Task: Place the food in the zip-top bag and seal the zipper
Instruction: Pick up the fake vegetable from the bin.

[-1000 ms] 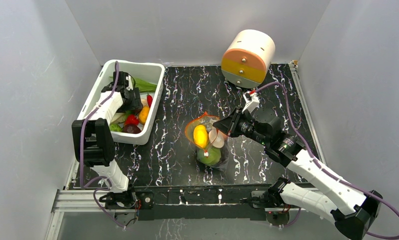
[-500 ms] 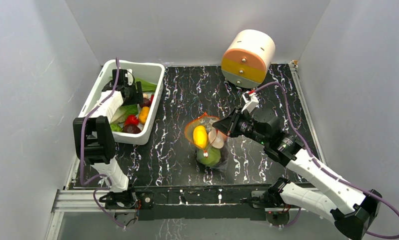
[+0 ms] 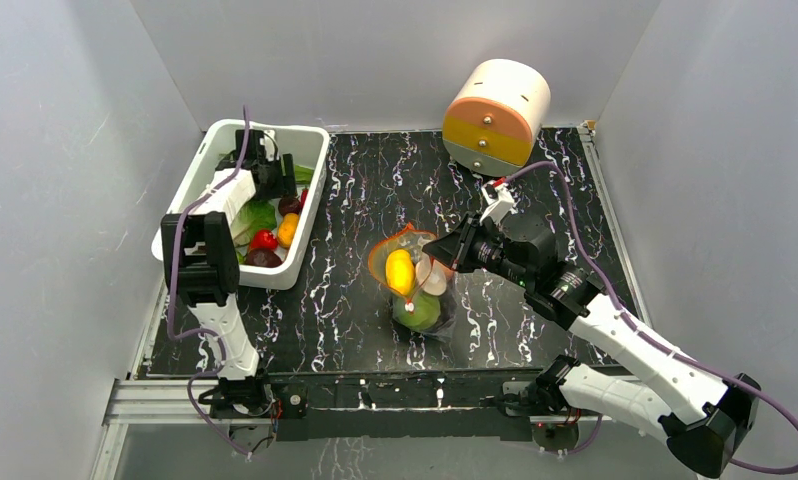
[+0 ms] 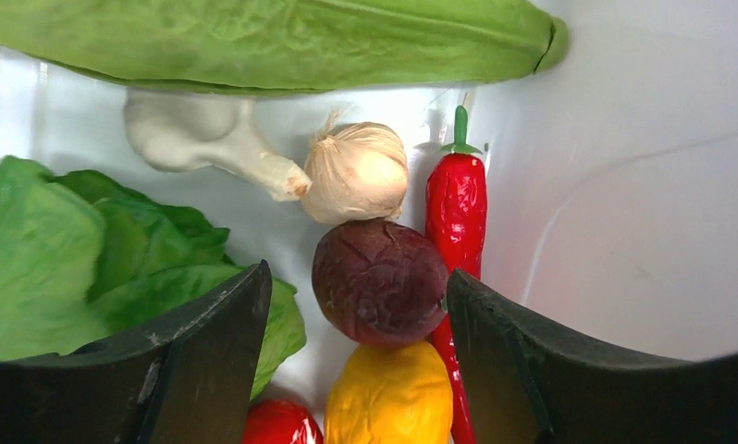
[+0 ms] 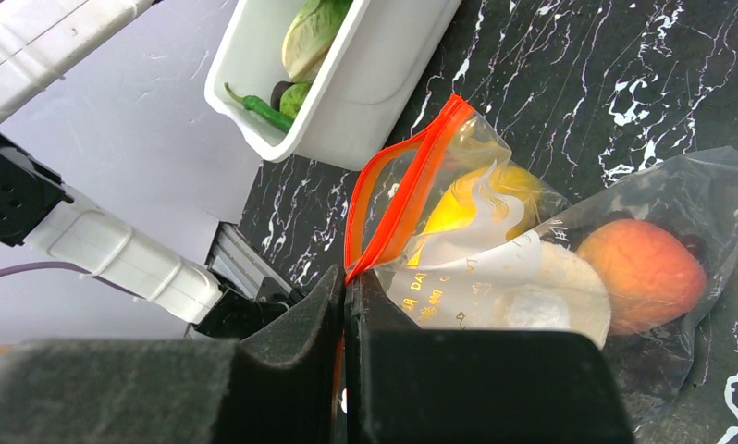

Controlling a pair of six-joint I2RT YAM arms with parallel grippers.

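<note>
Zip-top bag [image 3: 418, 262] lies mid-table, mouth toward the far-left and gaping. Already inside: yellow oval fruit [image 3: 401, 271], green cabbage [image 3: 419, 312] and orange-peach piece [image 5: 645, 274]. The zipper [image 5: 424, 165] is unsealed, with its two orange-red strips bowed apart.

Right pincer [image 5: 346, 287]: jaws together, clamped on the bag's mouth edge at the zipper strip, propping the mouth up. No change over the last second, and the bag has not shifted.

The change is on the left side. The left arm has moved a little farther back and right over the far half of the white bin [image 3: 310, 135]. Left pincer [image 4: 358, 287]: jaws apart, much as before, nothing held.

In the wrist view, the dark round fruit [image 4: 380, 282] now sits framed between the two fingers. It has garlic [image 4: 358, 173] just behind it, a red chilli [image 4: 456, 213] along its right side and another yellow piece [image 4: 391, 398] just in front. I cannot tell how far above the fruit the fingers hang.

Reading: I take this as lining up on the next item, so loading is partly done and sealing has not begun.

Concerns: the chilli lies against the fruit and close to the right finger, so a close could catch both. The bin wall is also near that side.

The table [image 3: 375, 180] is otherwise unaltered, and the orange-and-cream drum [image 3: 495, 115] at the back is untouched.
</note>
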